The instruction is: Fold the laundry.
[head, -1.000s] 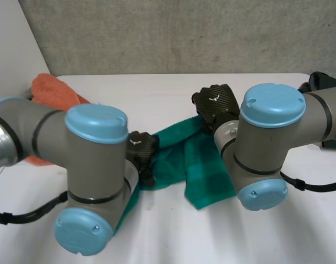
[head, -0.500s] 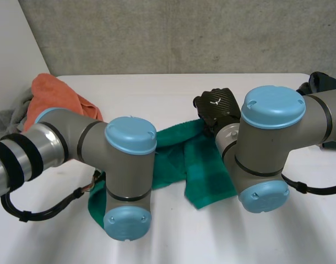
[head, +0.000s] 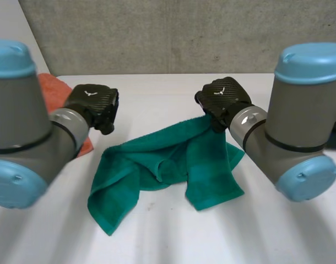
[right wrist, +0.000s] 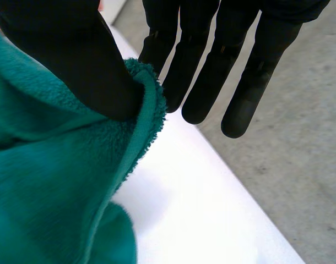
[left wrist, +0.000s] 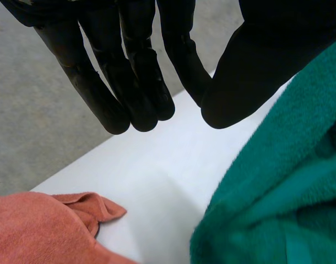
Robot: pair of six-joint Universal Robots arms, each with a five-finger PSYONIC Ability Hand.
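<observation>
At the far left of the head view you have an orange cloth [head: 53, 88] bunched on the white surface [head: 157, 91], partly hidden behind the left arm. Just beside it, the left hand [head: 93, 104] hangs above the surface. Its wrist view shows you straight fingers [left wrist: 129, 71] lying side by side with the thumb drawn in against them, and nothing between them. It is apart from the green towel [head: 151, 162].

The towel lies crumpled across the middle of the surface. One end trails toward the near left, and a folded flap hangs toward the near edge at the right.

The towel's far right part rises off the surface to the right hand [head: 223, 99]. In the right wrist view you can see the thumb [right wrist: 69, 60] pressing the towel's hemmed edge against the straight fingers, so this hand pinches the towel at its edge. The right arm stands at the far right.
</observation>
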